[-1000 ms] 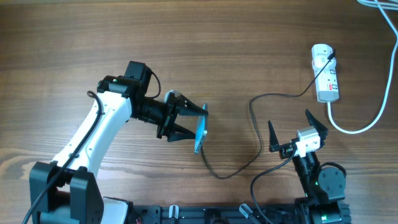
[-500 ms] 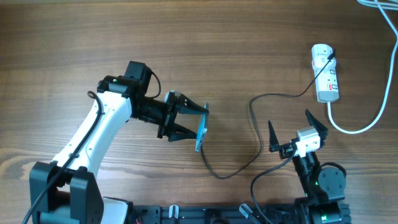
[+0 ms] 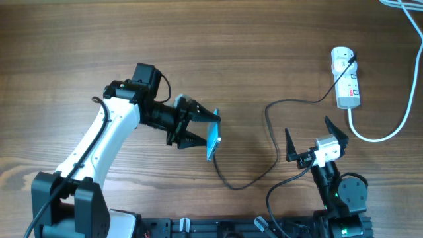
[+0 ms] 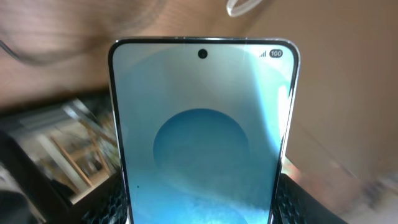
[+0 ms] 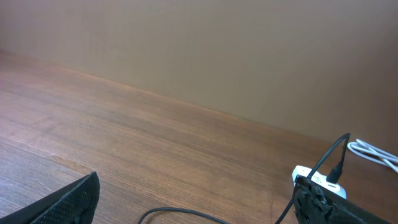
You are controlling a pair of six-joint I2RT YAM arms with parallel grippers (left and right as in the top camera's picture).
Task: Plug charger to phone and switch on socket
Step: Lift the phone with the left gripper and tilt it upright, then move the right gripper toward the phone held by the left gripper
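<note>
My left gripper [image 3: 206, 131] is shut on the phone [image 3: 213, 140], holding it on edge above the table at centre. In the left wrist view the phone's cyan screen [image 4: 202, 130] fills the frame between the two fingers. The charger, a thin black cable [image 3: 272, 135], loops from the socket [image 3: 346, 86] at the far right down to a free end near the phone's lower edge [image 3: 218, 168]. My right gripper [image 3: 316, 140] is open and empty near the front right, above the cable loop. The right wrist view shows the cable [image 5: 180, 213] and the socket [image 5: 314, 179].
A thicker white cable [image 3: 390, 129] runs from the socket along the right edge of the table. The table is bare brown wood. The arm bases stand at the front edge.
The left gripper and the phone have shifted very slightly. The right arm has not moved.
</note>
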